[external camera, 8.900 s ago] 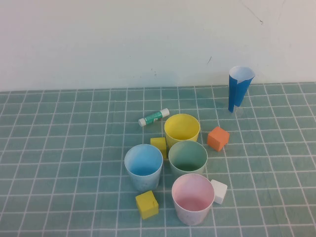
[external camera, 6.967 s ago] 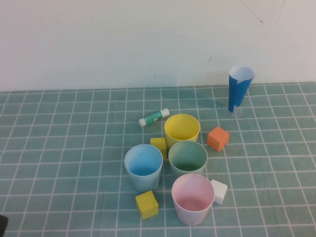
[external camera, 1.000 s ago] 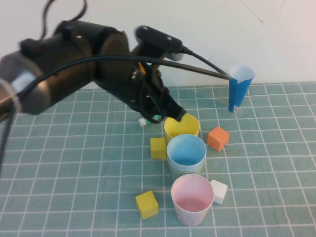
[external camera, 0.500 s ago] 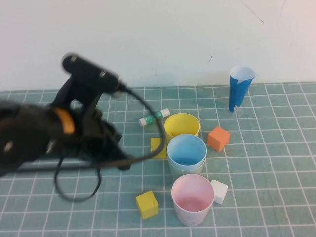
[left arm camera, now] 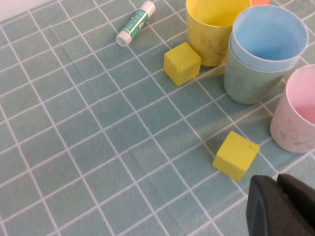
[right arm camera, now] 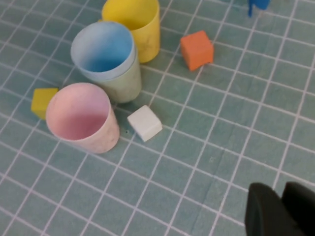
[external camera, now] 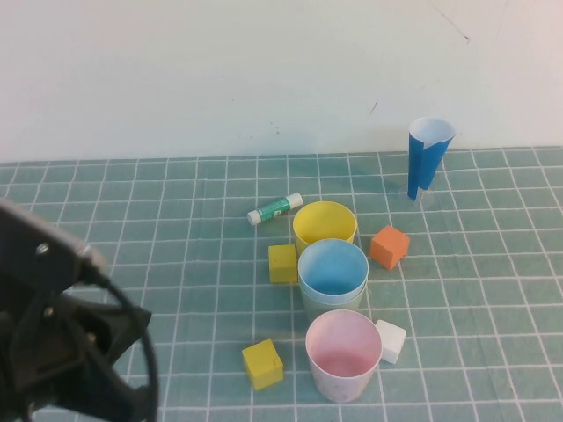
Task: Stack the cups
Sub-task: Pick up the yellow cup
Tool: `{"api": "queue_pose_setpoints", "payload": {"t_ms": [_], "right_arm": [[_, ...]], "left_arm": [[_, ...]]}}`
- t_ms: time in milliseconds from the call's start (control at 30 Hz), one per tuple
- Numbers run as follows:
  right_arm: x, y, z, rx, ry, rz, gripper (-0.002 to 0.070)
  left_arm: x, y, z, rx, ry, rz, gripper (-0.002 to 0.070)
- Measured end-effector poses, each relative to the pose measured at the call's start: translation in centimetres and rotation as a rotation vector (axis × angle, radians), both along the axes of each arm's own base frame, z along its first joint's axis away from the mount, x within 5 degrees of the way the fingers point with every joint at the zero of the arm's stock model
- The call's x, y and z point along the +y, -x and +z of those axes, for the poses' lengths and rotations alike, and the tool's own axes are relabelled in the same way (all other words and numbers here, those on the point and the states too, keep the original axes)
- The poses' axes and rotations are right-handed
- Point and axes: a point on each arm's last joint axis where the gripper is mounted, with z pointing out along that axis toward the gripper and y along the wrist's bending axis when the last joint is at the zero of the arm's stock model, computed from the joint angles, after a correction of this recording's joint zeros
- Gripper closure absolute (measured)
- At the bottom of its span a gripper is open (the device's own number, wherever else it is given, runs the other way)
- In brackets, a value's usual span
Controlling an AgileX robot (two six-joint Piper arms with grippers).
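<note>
The light blue cup (external camera: 332,266) sits nested in the green cup (external camera: 334,305) at the table's middle. Right behind them stands the yellow cup (external camera: 324,225), and the pink cup (external camera: 343,353) stands just in front. My left arm (external camera: 62,352) fills the near left corner, well away from the cups. In the left wrist view my left gripper (left arm camera: 276,183) is shut and empty, close to a yellow cube (left arm camera: 235,155) and the pink cup (left arm camera: 300,118). The right wrist view shows my right gripper (right arm camera: 280,189) shut and empty over bare mat, off to the cups' right.
Loose cubes lie around the cups: yellow (external camera: 282,263) and yellow (external camera: 262,364) on the left, orange (external camera: 388,246) and white (external camera: 390,340) on the right. A glue stick (external camera: 274,208) lies behind the yellow cup. A dark-blue paper cone (external camera: 428,156) stands far right by the wall.
My left arm has drawn back from beside the yellow cup to the near left corner, its gripper closing fully. The light blue cup has moved into the green cup; the other cups have not moved.
</note>
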Motion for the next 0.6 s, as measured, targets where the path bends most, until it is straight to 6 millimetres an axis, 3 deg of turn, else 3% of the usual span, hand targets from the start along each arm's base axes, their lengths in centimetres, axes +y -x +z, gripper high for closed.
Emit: {"api": "queue_pose_setpoints", "payload": {"t_ms": [167,300,433,600], "right_arm": [[1.3,-4.5,1.3,0.11,0.018,0.153,0.0605],[3.9,-8.5,2.0,0.183,0.071,0.309,0.0605],[7.0,-13.2,1.6,0.262,0.199,0.402,0.0605],[10.0,-20.0,0.5,0.272,0.243,0.381,0.0605]], "left_arm": [[1.1,1.7,-0.6,-0.023,0.022,0.003,0.0673],[1.7,2.7,-1.4,-0.03,0.027,0.003,0.0673],[2.0,3.2,-1.9,-0.03,0.029,0.004,0.0673],[2.0,3.3,-2.1,-0.025,0.028,0.004,0.0674]]}}
